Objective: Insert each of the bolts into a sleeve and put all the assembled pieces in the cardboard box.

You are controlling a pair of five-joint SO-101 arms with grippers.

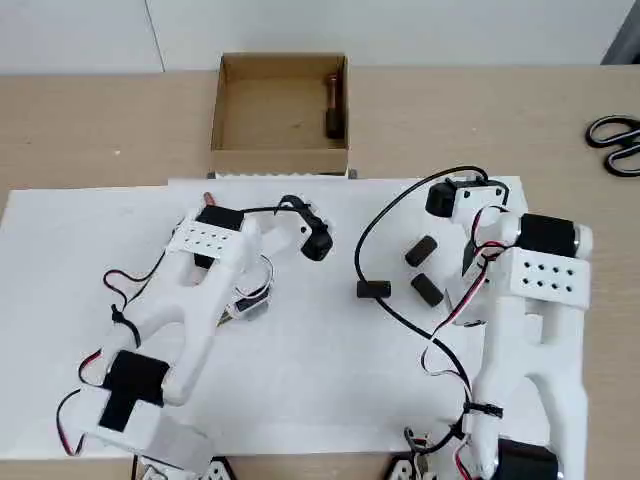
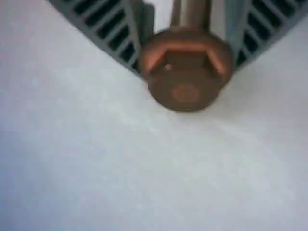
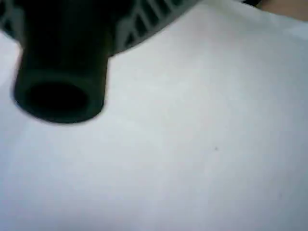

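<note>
1. White paper sheet (image 1: 300, 380) covers the wooden counter (image 1: 100, 130); the cardboard box (image 1: 280, 112) sits at its far edge.
2. Left arm extends forward, its end effector (image 2: 187, 19) clamped on a copper bolt (image 2: 185, 72).
3. Right arm extends forward, its end effector (image 3: 72, 21) clamped on a black sleeve (image 3: 60, 72), with loose sleeves (image 1: 421, 250) nearby.

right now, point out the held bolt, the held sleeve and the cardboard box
held bolt (image 2: 185, 91): left wrist view, face of its head
held sleeve (image 3: 62, 53): right wrist view, side wall above its opening
cardboard box (image 1: 278, 161): high view, near wall
</note>
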